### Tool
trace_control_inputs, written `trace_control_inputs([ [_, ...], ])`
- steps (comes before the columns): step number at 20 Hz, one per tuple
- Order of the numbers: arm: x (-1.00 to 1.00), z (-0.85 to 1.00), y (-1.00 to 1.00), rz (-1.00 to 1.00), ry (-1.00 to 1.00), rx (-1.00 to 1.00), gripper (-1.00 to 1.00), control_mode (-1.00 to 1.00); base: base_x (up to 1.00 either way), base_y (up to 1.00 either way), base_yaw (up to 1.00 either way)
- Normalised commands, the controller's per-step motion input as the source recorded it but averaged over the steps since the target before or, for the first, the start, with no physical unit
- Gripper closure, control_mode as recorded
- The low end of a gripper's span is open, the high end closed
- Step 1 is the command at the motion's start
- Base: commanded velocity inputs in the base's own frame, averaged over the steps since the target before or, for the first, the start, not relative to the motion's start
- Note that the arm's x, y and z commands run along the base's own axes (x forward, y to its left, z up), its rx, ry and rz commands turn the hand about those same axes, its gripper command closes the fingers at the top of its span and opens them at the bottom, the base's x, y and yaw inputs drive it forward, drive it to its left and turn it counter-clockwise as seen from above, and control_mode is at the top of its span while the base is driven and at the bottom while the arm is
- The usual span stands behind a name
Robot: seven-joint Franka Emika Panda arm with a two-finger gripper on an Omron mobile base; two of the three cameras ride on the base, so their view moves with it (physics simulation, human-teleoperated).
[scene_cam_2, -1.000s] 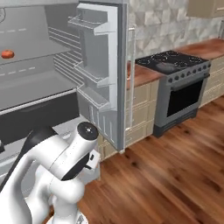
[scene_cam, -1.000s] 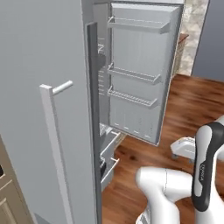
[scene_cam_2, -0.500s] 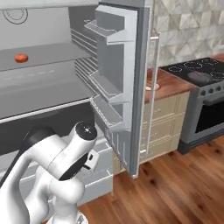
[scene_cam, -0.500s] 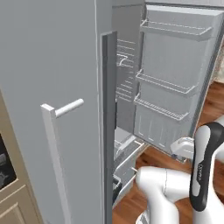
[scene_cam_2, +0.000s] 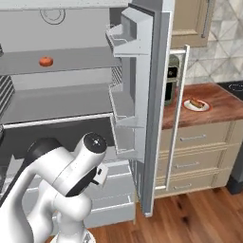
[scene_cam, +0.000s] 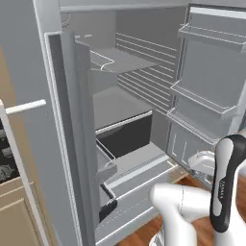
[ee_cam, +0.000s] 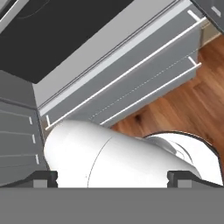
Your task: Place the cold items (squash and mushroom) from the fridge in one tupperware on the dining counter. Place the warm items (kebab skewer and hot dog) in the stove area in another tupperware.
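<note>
The fridge (scene_cam: 125,101) stands open before me, with grey shelves and low drawers (ee_cam: 131,74). On an upper shelf lies a small orange-red item (scene_cam_2: 46,61); it is too small to tell whether it is the squash or the mushroom. Right of the fridge, a white plate on the wooden counter (scene_cam_2: 213,111) holds what looks like the hot dog (scene_cam_2: 195,103). My gripper (ee_cam: 113,178) is folded back low, facing the lower drawers and the floor, open, with nothing between its fingertips (ee_cam: 43,178). The kebab skewer and the tupperware are out of view.
The open right door (scene_cam_2: 152,95) with its bins juts toward me beside the arm (scene_cam_2: 76,175). The other door (scene_cam: 67,144) stands edge-on at the left. A dark appliance (scene_cam_2: 172,85) sits on the counter behind the door. Wood floor (scene_cam_2: 199,218) lies to the right.
Both base views have swung toward the fridge, so the camera has moved: the interior now faces me and the stove has slid to the right edge of the right base view. The arm keeps its folded pose.
</note>
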Motion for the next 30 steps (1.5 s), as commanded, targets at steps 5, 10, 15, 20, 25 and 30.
trace_control_inputs([
  [5, 0.0, 0.0, 0.0, 0.0, 0.0, 0.0, -1.0, 1.0, -0.01, -0.03, 0.44],
  [10, 0.0, 0.0, 0.0, 0.0, 0.0, 0.0, -1.0, 1.0, 0.0, 0.0, 0.41],
  [15, 0.0, 0.0, 0.0, 0.0, 0.0, 0.0, -1.0, 1.0, 0.0, 0.03, 0.3],
  [20, 0.0, 0.0, 0.0, 0.0, 0.0, 0.0, -1.0, 1.0, 0.15, 0.04, 0.26],
  [25, 0.0, 0.0, 0.0, 0.0, 0.0, 0.0, -1.0, 1.0, 0.4, 0.16, 0.27],
  [30, 0.0, 0.0, 0.0, 0.0, 0.0, 0.0, -1.0, 1.0, 0.36, 0.03, 0.24],
])
